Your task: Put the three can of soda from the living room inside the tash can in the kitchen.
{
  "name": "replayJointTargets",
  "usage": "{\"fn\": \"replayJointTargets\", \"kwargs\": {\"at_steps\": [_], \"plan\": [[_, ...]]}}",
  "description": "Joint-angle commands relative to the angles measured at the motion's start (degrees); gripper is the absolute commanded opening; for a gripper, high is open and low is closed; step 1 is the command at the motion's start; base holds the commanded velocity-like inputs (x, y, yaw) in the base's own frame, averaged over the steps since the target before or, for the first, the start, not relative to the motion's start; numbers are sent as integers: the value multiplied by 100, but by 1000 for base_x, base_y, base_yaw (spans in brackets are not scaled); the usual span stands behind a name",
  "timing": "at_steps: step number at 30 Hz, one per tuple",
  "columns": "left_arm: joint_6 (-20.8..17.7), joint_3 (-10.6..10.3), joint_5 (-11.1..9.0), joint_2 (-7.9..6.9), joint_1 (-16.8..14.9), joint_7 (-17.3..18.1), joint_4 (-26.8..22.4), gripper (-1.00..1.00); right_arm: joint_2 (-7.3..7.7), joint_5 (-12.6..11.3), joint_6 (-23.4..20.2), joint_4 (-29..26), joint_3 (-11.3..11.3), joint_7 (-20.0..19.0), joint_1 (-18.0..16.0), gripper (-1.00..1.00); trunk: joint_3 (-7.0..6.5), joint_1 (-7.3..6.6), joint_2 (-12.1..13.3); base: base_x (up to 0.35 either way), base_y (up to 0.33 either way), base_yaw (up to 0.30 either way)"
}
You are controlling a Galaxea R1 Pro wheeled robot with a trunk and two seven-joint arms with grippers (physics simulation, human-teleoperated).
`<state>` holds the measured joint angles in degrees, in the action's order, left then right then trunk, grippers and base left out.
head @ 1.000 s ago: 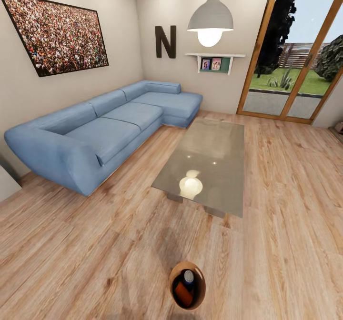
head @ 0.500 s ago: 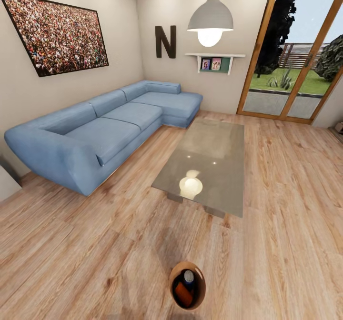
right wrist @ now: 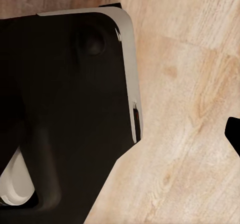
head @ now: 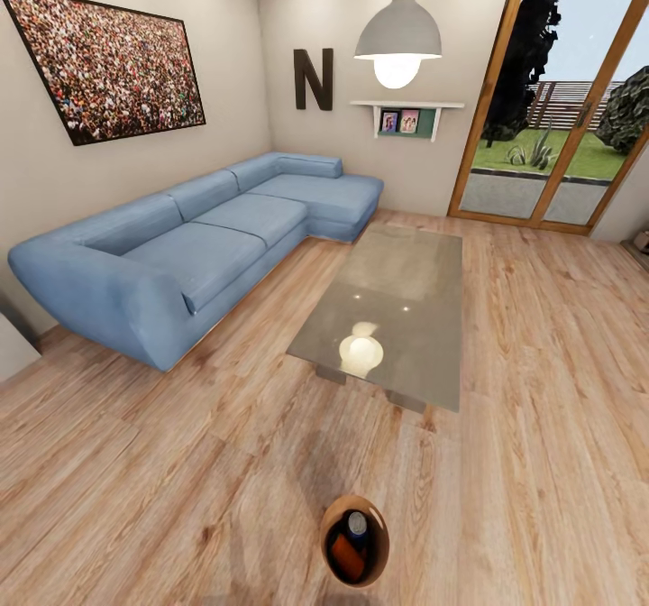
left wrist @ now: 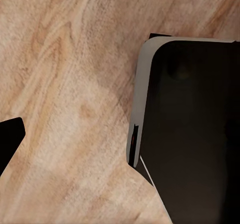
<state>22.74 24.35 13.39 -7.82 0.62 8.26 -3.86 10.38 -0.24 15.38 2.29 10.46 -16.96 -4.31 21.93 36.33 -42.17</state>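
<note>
In the head view, near the coffee desk (head: 388, 313): the tash can (head: 379, 547) stands on the wooden floor (head: 135, 498), on the near side of the desk and well apart from it, copper-brown inside, its bottom just above the picture's lower edge. Inside it lie an orange can of soda (head: 347, 557) and a dark blue can of soda (head: 358, 527) with a silver top, touching or nearly so; a third can cannot be made out in the shadowed interior. The glass desk top carries a reflection of the pendant lamp (head: 397, 38) hanging above it. Left of the desk, a long light-blue corner sofa (head: 207, 245) runs along the wall under a crowd photo (head: 108, 65). Beyond the desk, on the far wall: a dark letter N (head: 313, 78) and a small shelf (head: 407, 112) with pictures too small to read. Right of the desk, glass garden doors (head: 550, 110) in a wooden frame, partly cut off.

Left wrist view: a dark, grey-edged body part of the robot (left wrist: 190, 129) over the same plank floor; one dark tip (left wrist: 9, 140) at the edge. How far the left end effector is open, and whether it holds anything, cannot be told.

Right wrist view: the dark body (right wrist: 65, 109) again over floor, one dark tip (right wrist: 234, 132) at the edge. The right end effector's opening and hold likewise cannot be told.
</note>
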Motion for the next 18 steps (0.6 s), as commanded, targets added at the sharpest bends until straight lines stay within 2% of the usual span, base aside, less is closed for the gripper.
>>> {"fn": "replayJointTargets", "kwargs": {"at_steps": [1, 18], "plan": [[-1, 0, -1, 0, 0, 0, 0, 100, 0, -1, 0, 0, 0, 0, 0, 100, 0, 0, 0, 0, 0, 0], [-6, 0, 6, 0, 0, -3, 3, 100, 0, -2, 0, 0, 0, 0, 0, 100, 0, 0, 0, 0, 0, 0]]}}
